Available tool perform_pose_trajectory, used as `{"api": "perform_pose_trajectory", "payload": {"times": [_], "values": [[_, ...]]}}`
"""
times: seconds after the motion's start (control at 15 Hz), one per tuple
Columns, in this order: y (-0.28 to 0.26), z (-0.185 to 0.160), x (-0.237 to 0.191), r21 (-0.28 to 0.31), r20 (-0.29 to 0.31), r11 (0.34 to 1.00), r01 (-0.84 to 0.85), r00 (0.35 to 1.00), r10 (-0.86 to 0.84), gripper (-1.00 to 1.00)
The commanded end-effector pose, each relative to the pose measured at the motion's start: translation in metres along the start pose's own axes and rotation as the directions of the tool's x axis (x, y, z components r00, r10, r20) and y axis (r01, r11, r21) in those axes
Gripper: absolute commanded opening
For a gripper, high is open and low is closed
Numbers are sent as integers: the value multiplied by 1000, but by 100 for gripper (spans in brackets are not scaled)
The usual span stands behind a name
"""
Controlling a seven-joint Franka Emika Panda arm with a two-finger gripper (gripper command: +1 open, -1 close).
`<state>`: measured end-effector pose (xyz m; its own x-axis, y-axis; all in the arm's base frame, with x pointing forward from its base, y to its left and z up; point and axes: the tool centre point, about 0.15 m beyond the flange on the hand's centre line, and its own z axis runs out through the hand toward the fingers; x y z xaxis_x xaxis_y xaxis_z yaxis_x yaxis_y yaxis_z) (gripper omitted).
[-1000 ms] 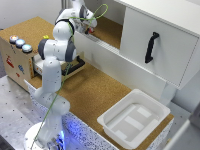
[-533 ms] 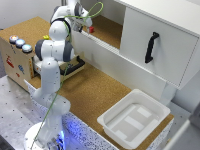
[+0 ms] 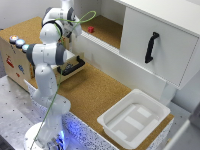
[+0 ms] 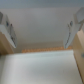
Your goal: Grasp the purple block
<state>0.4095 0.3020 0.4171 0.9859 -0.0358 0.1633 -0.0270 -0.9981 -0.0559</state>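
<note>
In the exterior view, you see the white arm (image 3: 47, 65) rising from its base beside the cork-topped surface (image 3: 95, 90), with its upper end reaching up to the open cabinet (image 3: 150, 45). The tool (image 3: 71, 31) hangs to the left of the cabinet's open shelf; from this angle you cannot tell how far its fingers are spread. A small red block (image 3: 91, 29) lies on the cabinet shelf, near the tool. You cannot locate a purple block in this view. A white tray (image 3: 134, 120) rests on the surface below the cabinet door with the black handle (image 3: 150, 47).

In the wrist view, you see both fingers (image 4: 71, 30) spread wide apart with nothing between them. Beyond them lie a pale panel and a thin cork strip (image 4: 42, 49). No block is visible here.
</note>
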Motion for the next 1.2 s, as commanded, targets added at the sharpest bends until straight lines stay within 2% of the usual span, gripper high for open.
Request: {"api": "perform_pose_trajectory", "payload": {"times": [0.0,0.4,0.6,0.87,0.93,1.13], "values": [[8,43,-81,115,-79,992,58,996,-49,100],[-11,70,-112,100,-27,990,104,994,-102,100],[-16,78,-117,78,-3,991,113,994,-113,100],[-19,85,-116,76,14,992,103,994,-104,100],[-20,88,-116,83,27,992,100,994,-103,-100],[-22,86,-118,77,31,991,106,994,-109,-100]]}}
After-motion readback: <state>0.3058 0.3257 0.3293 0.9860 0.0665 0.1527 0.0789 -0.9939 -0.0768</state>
